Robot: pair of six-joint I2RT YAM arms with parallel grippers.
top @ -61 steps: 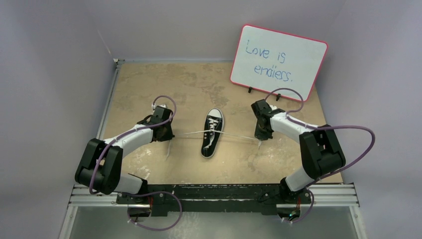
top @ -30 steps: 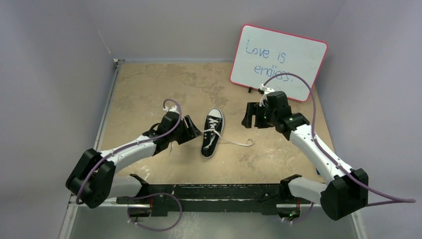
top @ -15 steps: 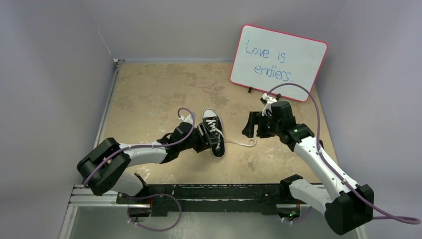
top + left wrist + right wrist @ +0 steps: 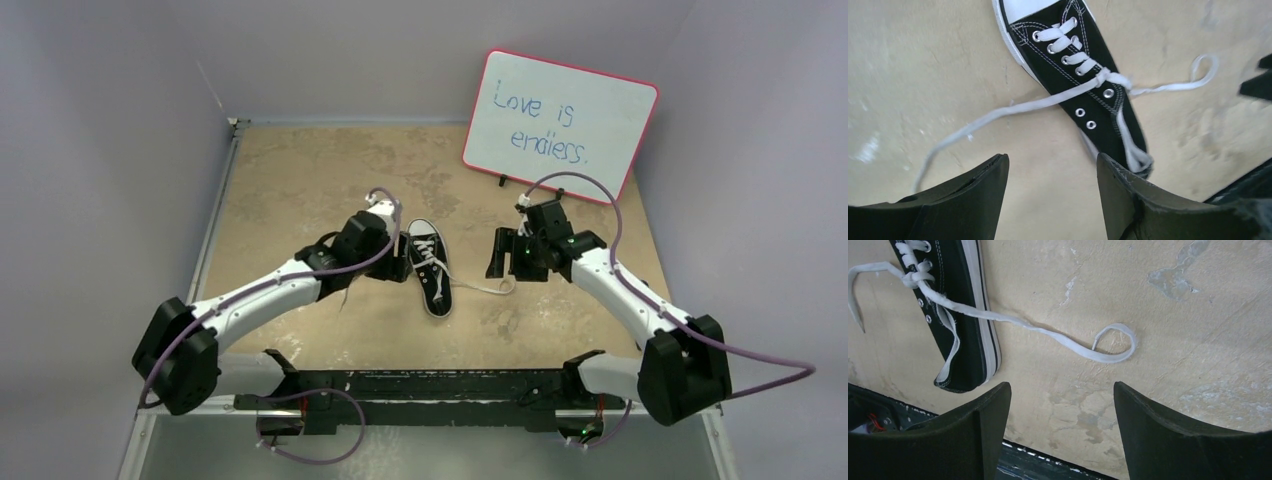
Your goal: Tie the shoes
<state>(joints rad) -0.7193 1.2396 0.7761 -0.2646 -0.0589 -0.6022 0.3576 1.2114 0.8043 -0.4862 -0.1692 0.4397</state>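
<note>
Sneaker [image 4: 430, 272] on blotchy tan tabletop [image 4: 300, 180], pale grey walls [image 4: 120, 150], whiteboard [image 4: 560, 125] behind

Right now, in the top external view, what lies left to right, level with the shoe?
Black left gripper → small black canvas sneaker with white laces → black right gripper.

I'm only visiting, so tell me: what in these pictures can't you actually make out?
- Left wrist view: the far end of the left lace disappears behind a finger of the left gripper.
- Both wrist views: the top edge cuts off the toe of the shoe.
- Top view: the knot is too small to judge how tight it is.
</note>
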